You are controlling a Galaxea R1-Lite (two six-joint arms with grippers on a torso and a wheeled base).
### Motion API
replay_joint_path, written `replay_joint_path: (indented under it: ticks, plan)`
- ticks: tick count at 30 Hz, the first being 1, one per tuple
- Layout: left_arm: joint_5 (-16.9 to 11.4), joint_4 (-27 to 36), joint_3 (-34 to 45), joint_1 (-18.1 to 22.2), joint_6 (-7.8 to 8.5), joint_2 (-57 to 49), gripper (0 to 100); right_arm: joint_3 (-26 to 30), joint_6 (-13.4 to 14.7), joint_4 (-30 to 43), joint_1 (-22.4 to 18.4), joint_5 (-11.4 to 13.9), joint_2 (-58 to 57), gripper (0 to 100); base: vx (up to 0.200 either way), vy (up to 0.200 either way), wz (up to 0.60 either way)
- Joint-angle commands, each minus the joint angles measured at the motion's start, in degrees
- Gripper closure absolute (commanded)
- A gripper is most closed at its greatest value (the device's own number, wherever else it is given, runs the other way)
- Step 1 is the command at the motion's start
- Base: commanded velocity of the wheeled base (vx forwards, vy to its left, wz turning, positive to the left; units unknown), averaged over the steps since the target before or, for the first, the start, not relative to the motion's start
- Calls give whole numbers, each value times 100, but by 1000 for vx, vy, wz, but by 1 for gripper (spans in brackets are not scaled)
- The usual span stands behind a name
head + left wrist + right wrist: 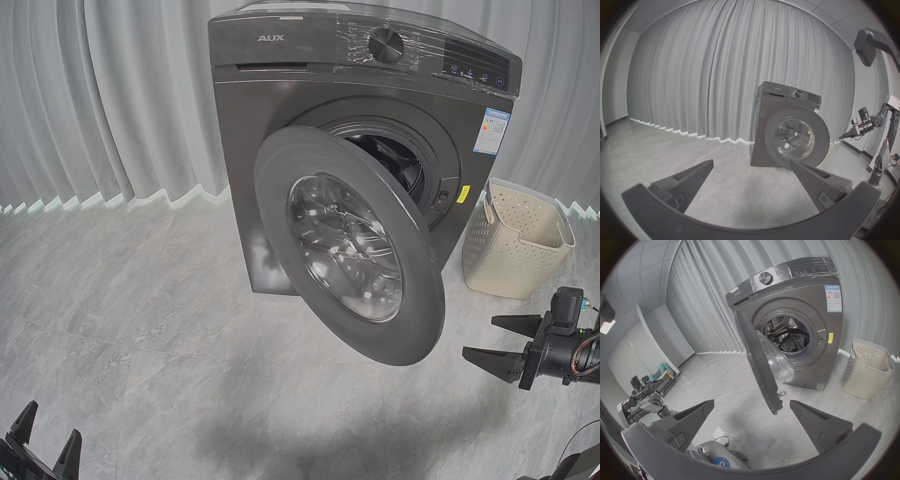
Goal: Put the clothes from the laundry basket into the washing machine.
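Observation:
A dark grey washing machine (350,94) stands ahead with its round door (350,244) swung wide open. Through the right wrist view, dark clothes (792,343) lie inside the drum. A cream perforated laundry basket (519,247) sits on the floor to the right of the machine, its visible inside bare. My right gripper (500,342) hangs open and empty at the right, below the basket and level with the door's lower edge. My left gripper (47,431) is open and empty low at the left, far from the machine.
Pale curtains (94,94) cover the wall behind the machine. Grey tiled floor (137,300) spreads wide to the left and in front. The open door juts out toward me, between the two arms.

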Motion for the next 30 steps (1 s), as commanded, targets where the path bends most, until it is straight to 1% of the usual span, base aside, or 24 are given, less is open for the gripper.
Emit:
replay_joint_path:
  ticks: [1, 4, 9, 10, 12, 15, 16, 17, 20, 27, 30]
  plan:
    - [-1, -1, 92, -4, -22, -66, 0, 29, 11, -67, 112, 3, 277, 0, 0, 0, 0]
    - [-1, -1, 92, -4, -22, -66, 0, 47, 63, -85, 367, 3, 347, 0, 0, 0, 0]
    - [-1, -1, 92, -4, -13, -66, 0, -6, 63, -120, 552, -6, 470, 0, 0, 0, 0]
    - [-1, -1, 92, 5, -13, -66, 0, -32, 63, -120, 640, -120, 532, 0, 0, 0, 0]
    - [-1, -1, 84, 5, 5, -66, 0, -50, 63, -216, 736, -296, 681, 0, 200, 0, 0]
    - [-1, -1, 92, -4, -4, -66, 0, -59, 72, -418, 763, -331, 796, 0, 200, 0, 0]
    - [-1, -1, 92, -4, -4, -66, 0, -68, 54, -585, 763, -340, 892, 0, 200, 0, 0]
    - [-1, -1, 92, -4, -13, -66, 0, -76, 54, -752, 780, -340, 998, 0, 0, 0, 0]
    - [-1, -1, 92, -4, -22, -66, 0, -76, 54, -919, 921, -349, 1121, 0, 0, 0, 0]
    - [-1, -1, 92, -4, -22, -66, 0, -138, 54, -937, 974, -349, 1332, 0, 0, 0, 0]
    - [-1, -10, 92, -4, -22, -66, 0, -235, 54, -937, 903, -366, 1385, 0, 0, 0, 0]
